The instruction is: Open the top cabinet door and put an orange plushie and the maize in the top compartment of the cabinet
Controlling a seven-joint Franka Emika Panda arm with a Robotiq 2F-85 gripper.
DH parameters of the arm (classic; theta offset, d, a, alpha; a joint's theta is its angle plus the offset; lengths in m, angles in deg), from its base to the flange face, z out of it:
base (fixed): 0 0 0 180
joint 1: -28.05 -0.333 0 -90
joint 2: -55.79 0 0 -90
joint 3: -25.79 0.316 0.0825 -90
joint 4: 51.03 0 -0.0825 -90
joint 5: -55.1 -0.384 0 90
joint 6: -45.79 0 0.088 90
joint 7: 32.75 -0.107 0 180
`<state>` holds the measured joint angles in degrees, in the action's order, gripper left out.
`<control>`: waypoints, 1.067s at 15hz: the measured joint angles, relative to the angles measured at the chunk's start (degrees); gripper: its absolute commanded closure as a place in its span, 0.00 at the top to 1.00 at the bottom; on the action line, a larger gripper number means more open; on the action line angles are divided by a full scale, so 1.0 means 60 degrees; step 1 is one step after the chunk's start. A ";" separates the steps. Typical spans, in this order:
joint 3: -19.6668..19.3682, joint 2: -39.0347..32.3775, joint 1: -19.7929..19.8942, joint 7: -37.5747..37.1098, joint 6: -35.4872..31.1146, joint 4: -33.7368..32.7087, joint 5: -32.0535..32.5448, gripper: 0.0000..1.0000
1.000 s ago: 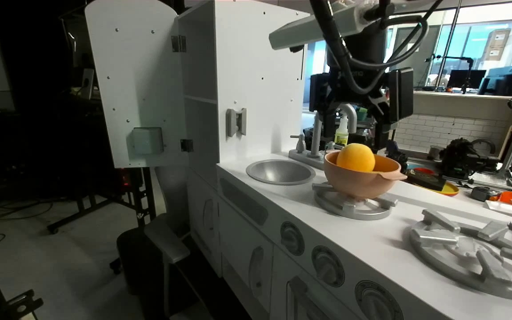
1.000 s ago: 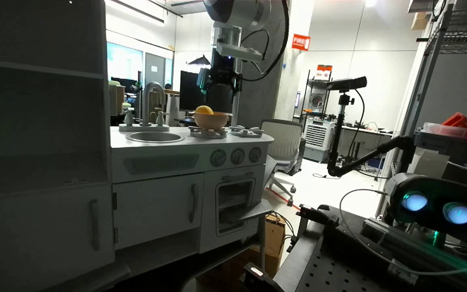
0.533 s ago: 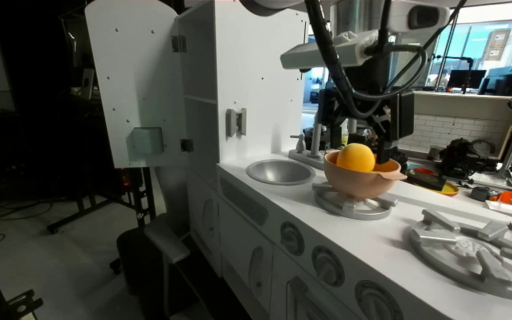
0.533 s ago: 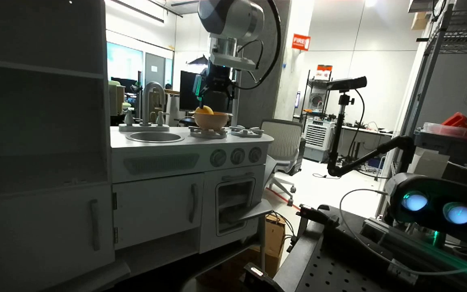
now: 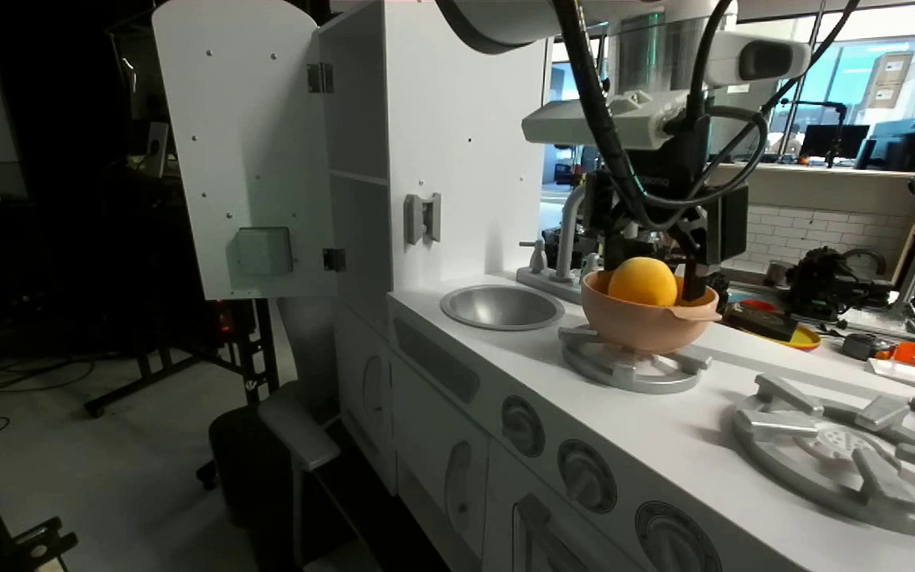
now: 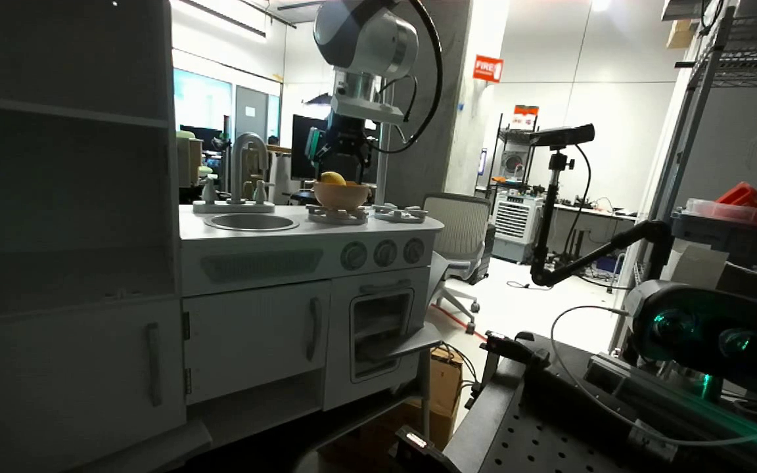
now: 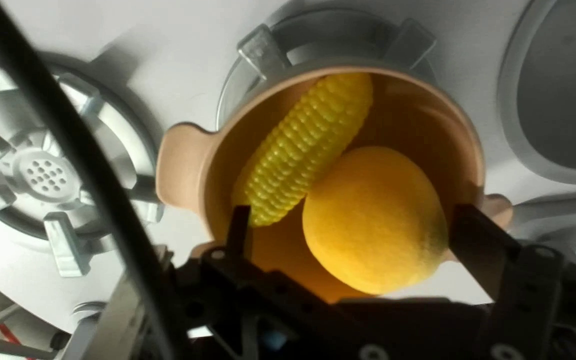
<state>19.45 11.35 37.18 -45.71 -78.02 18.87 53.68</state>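
Now, in the wrist view, straddling the orange plushie [image 7: 375, 220] with widely spread gripper [image 7: 353, 211], right of the maize [image 7: 310, 145] in the bowl [image 7: 418, 120].

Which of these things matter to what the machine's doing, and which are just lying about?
Part of the job:
orange plushie
maize
top cabinet door, standing open
top compartment
gripper

Just around:
tan bowl, though it holds plushie and maize
sink
stove burners
chair
cardboard box
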 measured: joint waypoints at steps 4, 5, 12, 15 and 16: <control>0.0009 -0.0294 -0.0013 -0.0014 0.0001 -0.0482 -0.0014 1.00; 0.0010 -0.0348 -0.0014 -0.0015 0.0001 -0.0581 -0.0014 1.00; 0.0022 -0.0678 -0.0045 -0.0018 0.0103 -0.1088 -0.0014 0.53; 0.0023 -0.0762 -0.0050 -0.0018 0.0289 -0.1310 -0.0014 0.31; 0.0023 -0.0796 -0.0047 -0.0018 0.0412 -0.1403 -0.0014 0.22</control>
<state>19.59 6.58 36.90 -45.81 -75.55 10.45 53.60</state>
